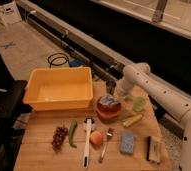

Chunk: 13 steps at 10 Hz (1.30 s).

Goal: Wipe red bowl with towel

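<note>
The red bowl point(109, 109) sits on the wooden table just right of the yellow tub. The pale blue-grey towel point(108, 101) lies bunched inside the bowl, covering only the back part of its hollow. My gripper point(110, 90) hangs from the white arm directly over the bowl's far rim, pointing down at the towel. It is shut, and its tips meet the top of the cloth; I cannot see whether the cloth is pinched.
A big yellow tub point(60, 89) stands at the left. Around the bowl lie a green cup point(138, 104), a banana piece point(132, 120), a blue sponge point(127, 142), a brush point(153, 148), a peach point(96, 138), a fork point(105, 143), a spatula point(87, 141), a green pepper point(72, 133) and grapes point(59, 137).
</note>
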Available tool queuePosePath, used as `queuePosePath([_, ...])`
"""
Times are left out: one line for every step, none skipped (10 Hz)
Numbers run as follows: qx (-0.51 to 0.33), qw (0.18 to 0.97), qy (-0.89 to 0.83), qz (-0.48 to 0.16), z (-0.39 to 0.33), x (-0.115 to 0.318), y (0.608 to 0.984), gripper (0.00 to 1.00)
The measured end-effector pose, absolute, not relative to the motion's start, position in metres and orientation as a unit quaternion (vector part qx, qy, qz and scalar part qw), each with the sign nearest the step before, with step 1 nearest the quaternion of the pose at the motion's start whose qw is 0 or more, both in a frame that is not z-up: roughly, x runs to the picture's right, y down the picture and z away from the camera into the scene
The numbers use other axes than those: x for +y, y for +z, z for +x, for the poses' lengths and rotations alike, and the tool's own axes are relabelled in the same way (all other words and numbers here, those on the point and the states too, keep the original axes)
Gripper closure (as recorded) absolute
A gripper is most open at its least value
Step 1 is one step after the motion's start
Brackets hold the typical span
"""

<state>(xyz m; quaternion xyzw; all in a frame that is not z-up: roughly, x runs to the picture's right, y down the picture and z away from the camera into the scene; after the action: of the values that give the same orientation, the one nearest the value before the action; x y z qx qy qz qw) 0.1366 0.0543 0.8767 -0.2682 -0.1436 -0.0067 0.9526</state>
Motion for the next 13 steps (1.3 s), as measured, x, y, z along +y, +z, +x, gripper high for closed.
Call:
queuePosePath([-0.147, 0.953, -0.013, -0.266, 0.131, 0.054, 0.875, 1.0])
queuePosePath([-0.152, 0.952, -0.018, -0.264, 0.122, 0.054, 0.874, 1.0])
queuePosePath([-0.161, 0.951, -0.028, -0.264, 0.107, 0.058, 0.872, 1.0])
queuePosePath([-0.169, 0.948, -0.032, -0.267, 0.1, 0.07, 0.868, 1.0])
queuePosePath([-0.174, 0.947, -0.031, -0.269, 0.1, 0.078, 0.864, 1.0])
queuePosePath([-0.179, 0.944, -0.032, -0.277, 0.101, 0.093, 0.858, 1.0])
queuePosePath([-0.179, 0.942, -0.032, -0.283, 0.102, 0.102, 0.856, 1.0])
queuePosePath([-0.179, 0.94, -0.03, -0.289, 0.106, 0.11, 0.853, 1.0])
queuePosePath([-0.173, 0.94, -0.026, -0.293, 0.115, 0.115, 0.849, 1.0])
queuePosePath([-0.166, 0.941, -0.018, -0.293, 0.128, 0.117, 0.846, 1.0])
queuePosePath([-0.161, 0.943, -0.016, -0.29, 0.134, 0.113, 0.845, 1.0])
queuePosePath([-0.159, 0.945, -0.014, -0.286, 0.136, 0.106, 0.846, 1.0])
queuePosePath([-0.157, 0.947, -0.014, -0.278, 0.135, 0.093, 0.85, 1.0])
